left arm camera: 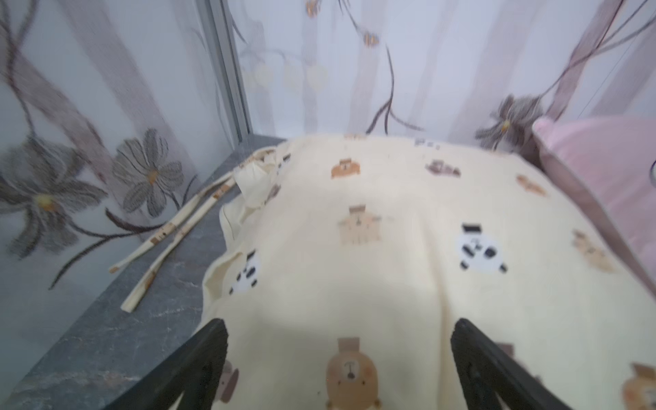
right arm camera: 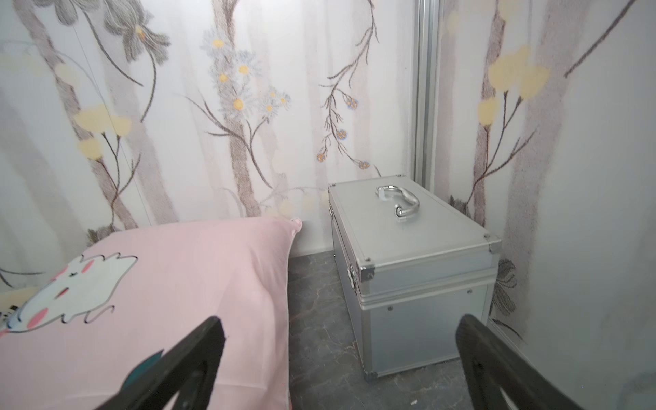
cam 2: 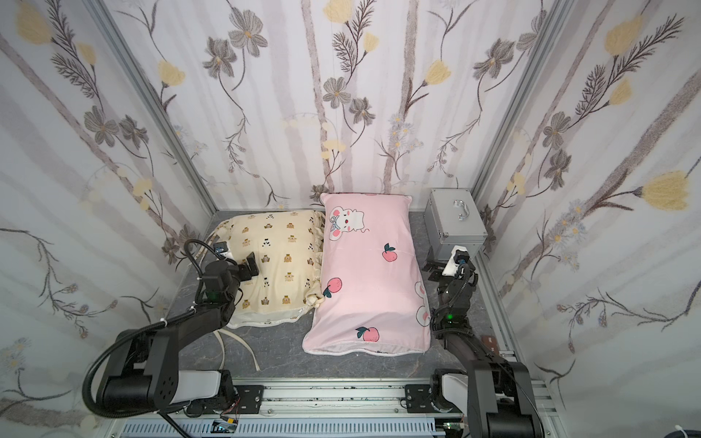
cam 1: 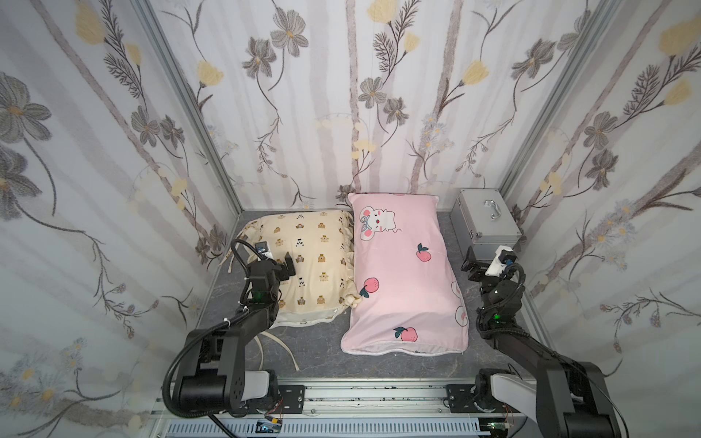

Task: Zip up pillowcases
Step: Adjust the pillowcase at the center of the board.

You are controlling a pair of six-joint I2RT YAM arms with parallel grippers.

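Cream pillowcase (cam 1: 315,258), printed with small bears and ruffled along its sides, lies directly beneath the left claw (left arm camera: 339,328). The left claw has its jaws spread wide with nothing held between them; only bear-print fabric shows in the gap. Whether the fingers (left arm camera: 209,355) touch the fabric cannot be told. The claw is over the left half of this pillowcase and points toward the back wall. Behind the claw, on the robot's side, a pale inner layer shows along the pillowcase's near edge. Loose ties (left arm camera: 170,234) trail on the grey table (cam 1: 315,352) to the left of the claw.

Pink pillowcase (cam 1: 402,280), the longer of the two and printed with a mouse and peaches, lies to the right of the left claw. It touches the cream pillowcase along one side. A white strip shows along its near end.

The right claw (right arm camera: 340,324) is just beside the right side of the pink pillowcase, apart from it, above bare table. Its jaws are spread wide and empty. A silver metal case (cam 1: 485,223) with a handle on its closed lid stands just ahead of the right claw, in the back right corner.
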